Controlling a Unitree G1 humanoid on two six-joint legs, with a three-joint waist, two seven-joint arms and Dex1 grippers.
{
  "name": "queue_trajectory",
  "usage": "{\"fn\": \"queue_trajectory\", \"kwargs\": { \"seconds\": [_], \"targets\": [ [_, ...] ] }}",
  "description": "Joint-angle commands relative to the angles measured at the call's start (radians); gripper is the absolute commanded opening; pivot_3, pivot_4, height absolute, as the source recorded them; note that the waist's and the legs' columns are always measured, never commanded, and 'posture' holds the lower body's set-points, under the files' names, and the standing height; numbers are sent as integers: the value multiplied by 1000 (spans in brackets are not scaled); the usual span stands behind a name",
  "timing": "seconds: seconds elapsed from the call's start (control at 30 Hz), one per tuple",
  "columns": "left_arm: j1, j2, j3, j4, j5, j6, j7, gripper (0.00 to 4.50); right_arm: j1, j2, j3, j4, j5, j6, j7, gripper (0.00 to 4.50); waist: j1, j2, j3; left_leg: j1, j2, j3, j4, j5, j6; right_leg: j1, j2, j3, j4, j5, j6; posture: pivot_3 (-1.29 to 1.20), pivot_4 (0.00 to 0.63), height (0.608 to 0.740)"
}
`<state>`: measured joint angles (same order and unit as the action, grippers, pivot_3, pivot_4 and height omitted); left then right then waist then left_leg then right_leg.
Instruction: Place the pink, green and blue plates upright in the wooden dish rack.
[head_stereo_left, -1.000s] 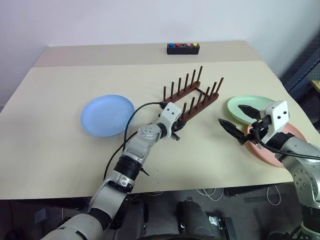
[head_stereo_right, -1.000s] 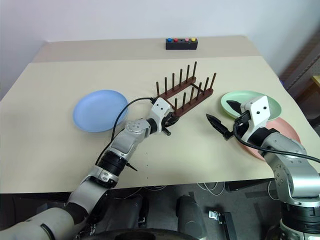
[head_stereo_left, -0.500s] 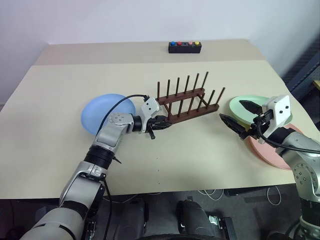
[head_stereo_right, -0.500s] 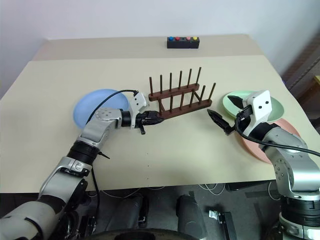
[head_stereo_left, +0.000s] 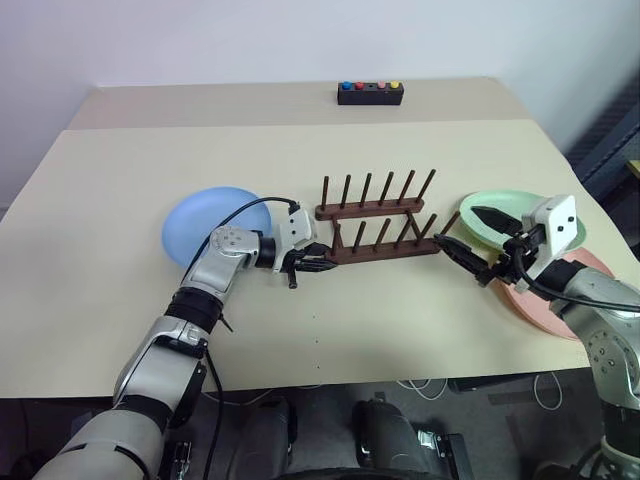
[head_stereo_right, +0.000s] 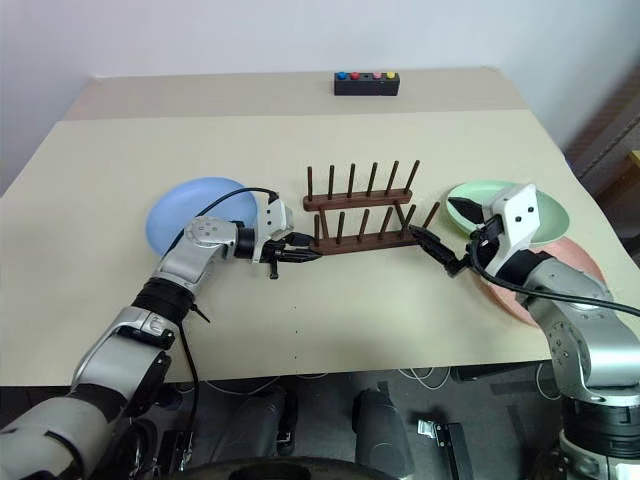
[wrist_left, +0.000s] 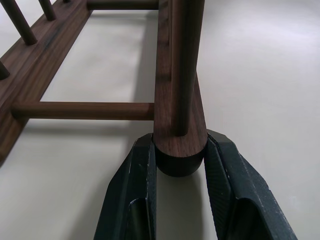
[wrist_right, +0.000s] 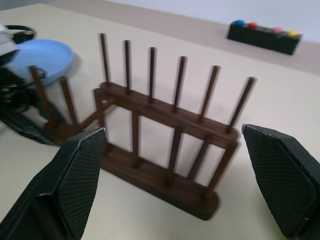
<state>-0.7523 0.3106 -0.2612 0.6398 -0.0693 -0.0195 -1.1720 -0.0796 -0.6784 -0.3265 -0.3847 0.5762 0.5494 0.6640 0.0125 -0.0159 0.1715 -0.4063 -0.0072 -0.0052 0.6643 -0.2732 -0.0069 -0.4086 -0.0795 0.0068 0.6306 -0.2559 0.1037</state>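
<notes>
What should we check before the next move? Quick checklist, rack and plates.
1. Left hand grip on rack: ok, fingers clamp the near rail's end.
2. Rack flat on table: ok, both rails down, pegs upright.
3. Right hand ready: ok, open, holding nothing, by the rack's far end.
4. Rack slots free: ok, no plate between the pegs.
5. Plates reachable: ok, blue plate behind the left arm, green plate and pink plate by the right arm, all flat.
6. Green overlapping pink: yes, the green rim lies over the pink plate beside the right arm.
</notes>
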Motion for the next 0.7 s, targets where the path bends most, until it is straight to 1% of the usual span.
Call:
{"fn": "queue_trajectory", "kwargs": {
  "seconds": [0.03,0.13,0.23,0.4,0.7],
  "targets": [
    [-30,-6,7,6,5,-43,-1,718,34,-34,-50,-70,52,5,48,4500,1,0,0,0,0,0,0,0,0,0,0,0,0,0,0,0,150,740],
    [-29,-8,10,15,10,-45,1,718,54,-46,-59,-75,56,1,62,4500,0,0,0,0,0,-1,0,0,0,0,0,0,0,1,1,0,150,740],
    [-35,-5,16,43,19,-76,9,718,96,-68,-77,-101,85,1,117,4500,1,0,0,0,0,0,1,0,0,0,0,0,0,1,1,0,150,740],
    [-38,-13,14,61,18,-89,1,718,131,-92,-75,-98,67,-22,151,4500,0,0,0,0,0,-1,1,0,0,1,0,0,0,1,1,0,150,740],
    [-40,-28,25,69,10,-46,16,718,147,-79,-62,-116,51,-77,158,4500,0,0,0,0,0,-1,2,0,0,1,0,-1,0,1,1,0,150,740]
  ]
}}
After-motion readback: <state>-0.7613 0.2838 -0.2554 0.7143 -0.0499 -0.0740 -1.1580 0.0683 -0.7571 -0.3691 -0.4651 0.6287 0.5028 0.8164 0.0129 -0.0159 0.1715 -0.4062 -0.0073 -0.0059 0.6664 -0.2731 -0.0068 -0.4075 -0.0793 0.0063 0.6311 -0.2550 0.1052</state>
